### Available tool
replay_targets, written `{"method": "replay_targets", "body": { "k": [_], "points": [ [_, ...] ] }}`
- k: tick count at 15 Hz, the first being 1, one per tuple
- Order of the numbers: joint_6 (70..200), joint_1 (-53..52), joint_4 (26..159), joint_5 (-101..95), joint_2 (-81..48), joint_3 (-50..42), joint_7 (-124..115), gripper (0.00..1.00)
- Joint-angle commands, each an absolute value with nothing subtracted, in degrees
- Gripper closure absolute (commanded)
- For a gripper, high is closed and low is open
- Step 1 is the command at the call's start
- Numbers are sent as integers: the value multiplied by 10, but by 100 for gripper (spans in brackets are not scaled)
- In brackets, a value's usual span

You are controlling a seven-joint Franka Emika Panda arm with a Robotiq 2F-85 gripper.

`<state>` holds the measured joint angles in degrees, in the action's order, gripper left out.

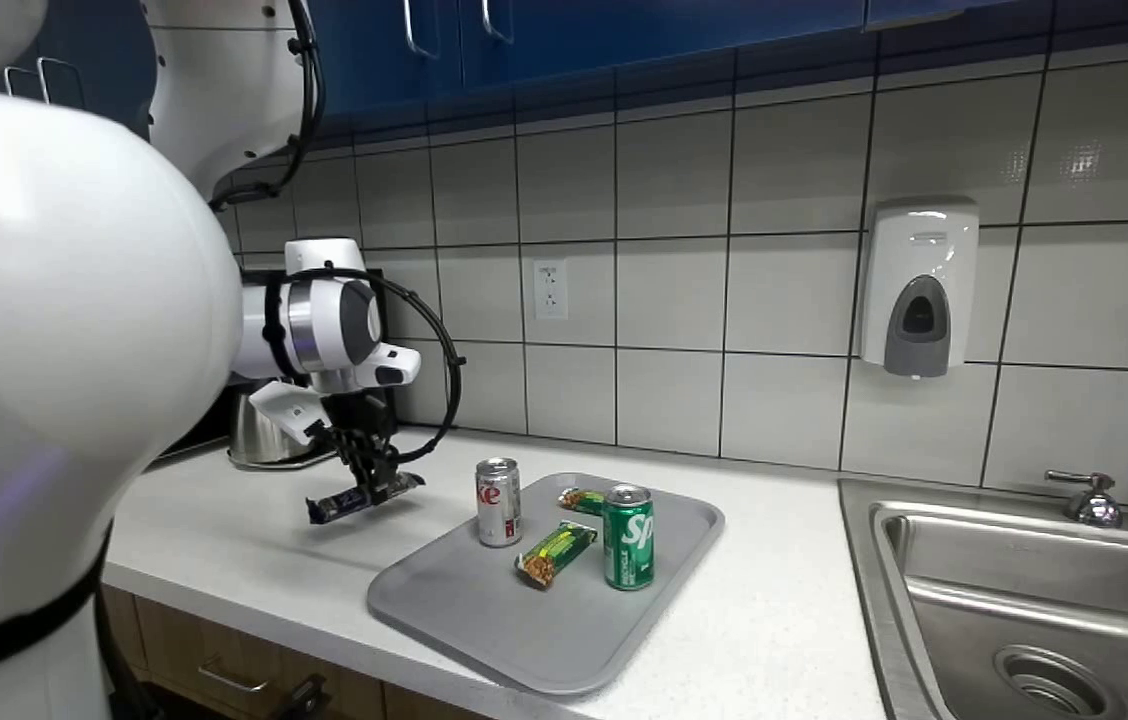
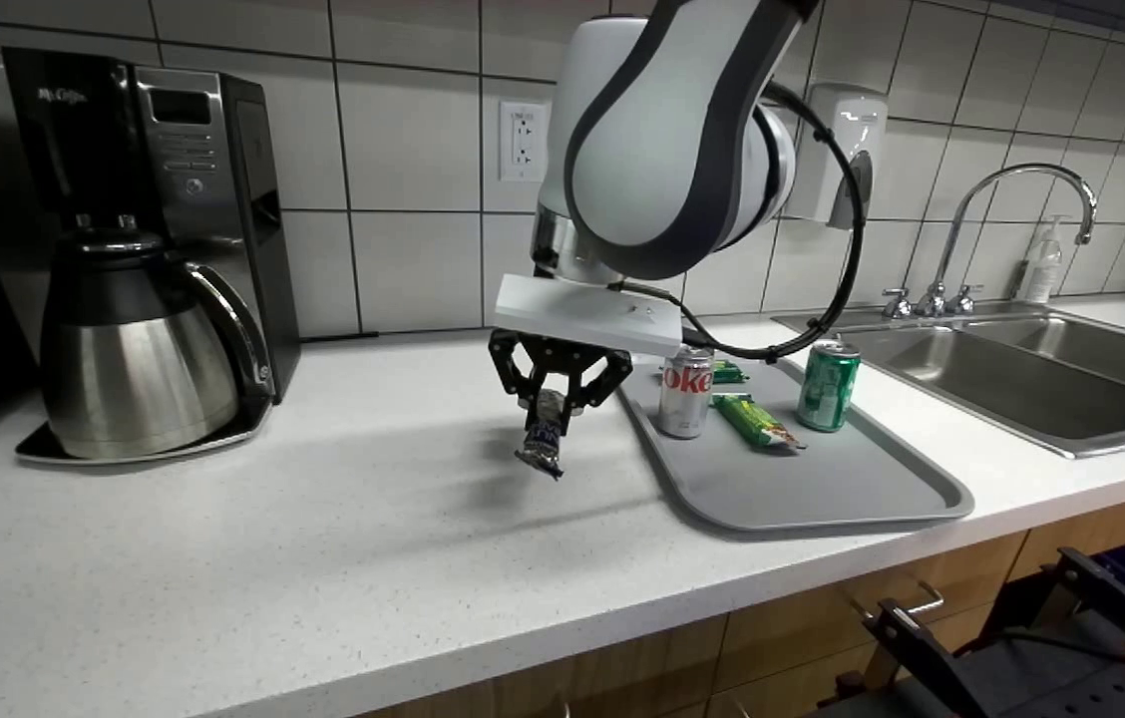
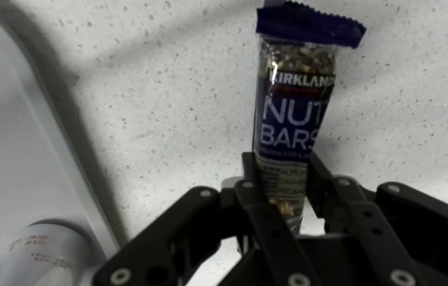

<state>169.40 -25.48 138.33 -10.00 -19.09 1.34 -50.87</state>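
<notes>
My gripper [image 3: 282, 171] is shut on a dark blue nut bar [image 3: 292, 115], whose printed face and crimped far end show in the wrist view. In an exterior view the gripper [image 2: 550, 409] holds the bar [image 2: 543, 447] above the white counter, with a shadow under it. Beside it lies a grey tray [image 1: 484, 620]. On the tray stand a silver Coke can [image 1: 498, 505], the nearest thing to the gripper, and a green Sprite can [image 1: 630, 540]. A green-wrapped bar [image 1: 558, 552] and another green bar [image 1: 581, 501], partly hidden behind the Sprite can, lie there too.
A coffee maker with a steel carafe [image 2: 139, 374] stands on the counter, on the far side of the gripper from the tray. Beyond the tray is a steel sink [image 1: 864, 560] with a faucet [image 2: 1006, 172]. A tiled wall with a soap dispenser [image 1: 919, 285] runs behind.
</notes>
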Motion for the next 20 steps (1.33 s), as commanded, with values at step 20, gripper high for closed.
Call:
{"method": "replay_targets", "body": {
  "k": [20],
  "points": [
    [1623, -262, 1333, -79, -237, 8, -444, 88]
  ]
}}
